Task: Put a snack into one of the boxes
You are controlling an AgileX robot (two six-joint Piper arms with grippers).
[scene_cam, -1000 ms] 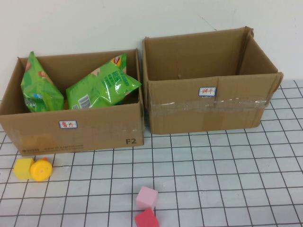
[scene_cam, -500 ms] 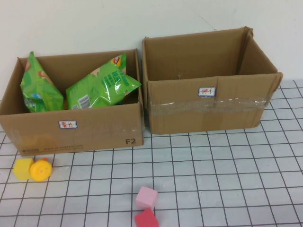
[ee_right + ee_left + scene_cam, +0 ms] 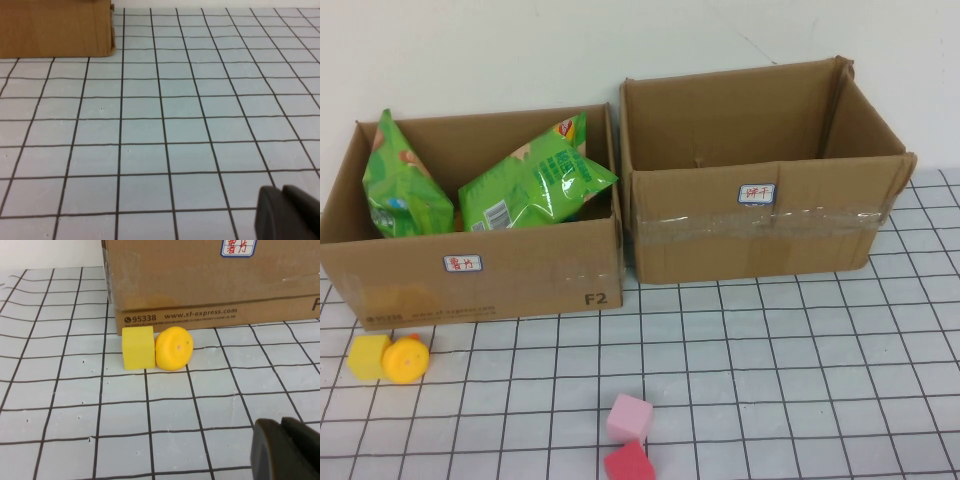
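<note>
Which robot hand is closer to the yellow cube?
The left. The left gripper, shut, is well above the grid mat just short of the yellow cube. The right gripper, shut, faces bare mat with no cube in its view.

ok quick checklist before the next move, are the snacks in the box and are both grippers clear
1. Snack in the wider box: ok, two green snack bags sit inside it.
2. Taller taped box: ok, no snack seen inside.
3. Left gripper: ok, shut, holding nothing, above the grid mat short of the yellow cube and yellow round toy.
4. Right gripper: ok, shut, holding nothing, over bare mat.
5. Loose snack left on the mat: cannot tell beyond these views; only the yellow toys and the pink block and red block show.
</note>
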